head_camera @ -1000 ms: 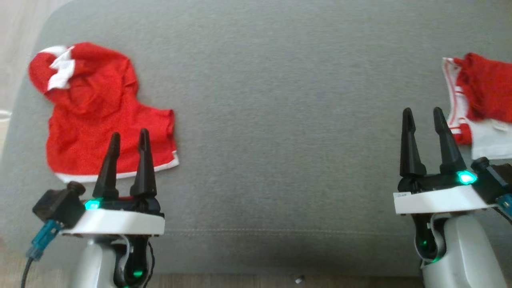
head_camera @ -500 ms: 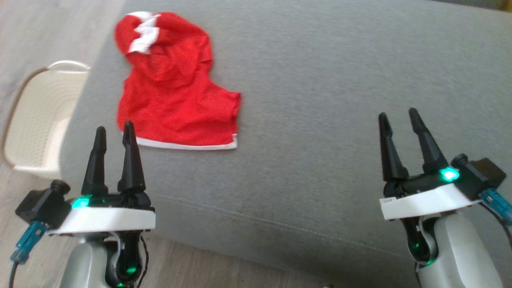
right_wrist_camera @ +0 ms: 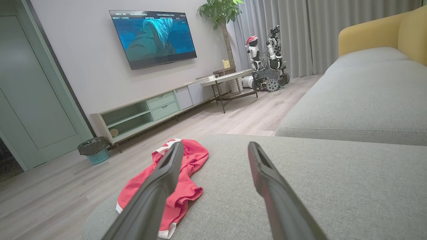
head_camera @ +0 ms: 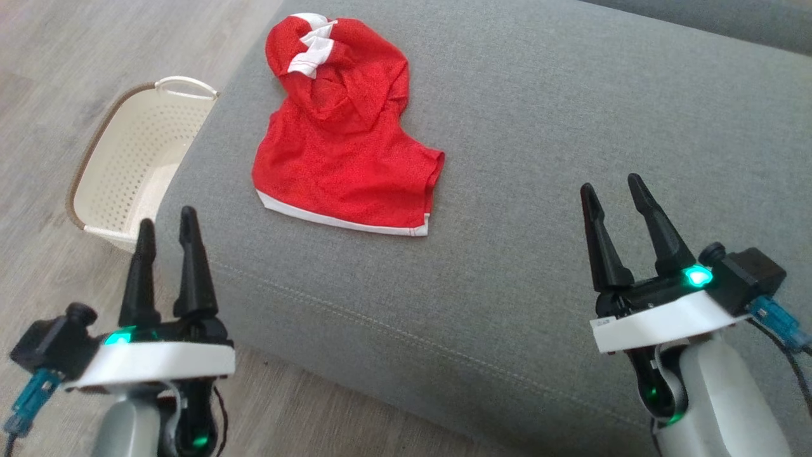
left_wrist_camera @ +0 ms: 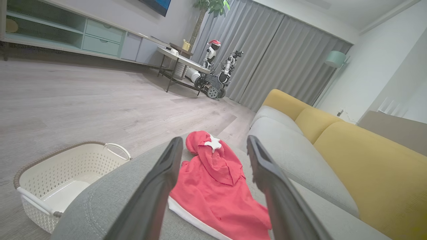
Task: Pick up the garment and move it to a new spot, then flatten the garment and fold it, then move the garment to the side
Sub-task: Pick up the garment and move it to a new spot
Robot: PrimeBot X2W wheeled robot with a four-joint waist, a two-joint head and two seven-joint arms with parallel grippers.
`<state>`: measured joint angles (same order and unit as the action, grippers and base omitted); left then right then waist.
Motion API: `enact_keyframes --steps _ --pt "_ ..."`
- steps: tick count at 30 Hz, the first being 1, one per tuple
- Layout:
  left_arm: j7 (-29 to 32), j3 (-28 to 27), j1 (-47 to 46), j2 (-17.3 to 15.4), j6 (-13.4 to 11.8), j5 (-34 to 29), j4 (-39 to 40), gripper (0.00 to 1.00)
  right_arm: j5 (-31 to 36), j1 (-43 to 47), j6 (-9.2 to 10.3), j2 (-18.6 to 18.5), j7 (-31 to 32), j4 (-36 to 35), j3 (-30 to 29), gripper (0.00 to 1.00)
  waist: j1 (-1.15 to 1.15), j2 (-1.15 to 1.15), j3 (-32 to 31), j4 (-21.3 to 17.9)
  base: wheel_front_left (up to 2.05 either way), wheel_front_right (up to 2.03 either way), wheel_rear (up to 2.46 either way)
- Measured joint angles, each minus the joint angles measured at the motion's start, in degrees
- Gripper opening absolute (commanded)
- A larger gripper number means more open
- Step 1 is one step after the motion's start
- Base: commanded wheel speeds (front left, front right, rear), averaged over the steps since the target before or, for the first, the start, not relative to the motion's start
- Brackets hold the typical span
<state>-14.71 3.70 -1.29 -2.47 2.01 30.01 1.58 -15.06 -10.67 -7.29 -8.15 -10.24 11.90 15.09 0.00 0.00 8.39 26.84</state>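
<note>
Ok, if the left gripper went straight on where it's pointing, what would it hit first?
Probably the red garment on the sofa, though the left gripper might pass above it.

The garment [head_camera: 346, 136] lies on the sofa [head_camera: 571, 127], the basket [head_camera: 136, 162] to its left.

**Colours Across the Sofa Scene**

The garment [head_camera: 342, 152] is seen in red, edged with a white hem and marked white at its top. The sofa seat [head_camera: 571, 127] is covered in plain grey, its backrest [left_wrist_camera: 367, 160] in mustard yellow. The basket [head_camera: 127, 171] is coloured cream, dotted with small holes and rimmed brown. The floor [head_camera: 51, 76] is grained pale grey-brown.
</note>
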Motion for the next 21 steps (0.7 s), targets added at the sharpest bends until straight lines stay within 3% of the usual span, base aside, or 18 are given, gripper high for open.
enact_keyframes --steps 10,17,21 --pt "0.0 -4.9 -2.1 0.0 1.3 -3.8 -3.4 1.00 -0.1 -0.1 0.00 -0.5 1.2 -2.7 -0.7 1.00 0.00 0.00 3.1 -3.2 0.00 0.00 0.00" --pt "0.0 -6.0 -13.4 -0.3 3.1 -6.8 -13.0 1.00 2.3 -1.7 0.00 -2.7 3.9 -8.0 -2.6 1.00 0.01 0.00 8.1 -5.9 0.00 0.00 0.00" --pt "3.3 -5.6 -20.7 -2.4 3.1 -6.8 -19.0 1.00 3.2 -2.9 0.00 -3.0 5.3 -11.9 -4.0 1.00 0.02 0.00 11.3 -7.6 0.00 0.00 0.00"
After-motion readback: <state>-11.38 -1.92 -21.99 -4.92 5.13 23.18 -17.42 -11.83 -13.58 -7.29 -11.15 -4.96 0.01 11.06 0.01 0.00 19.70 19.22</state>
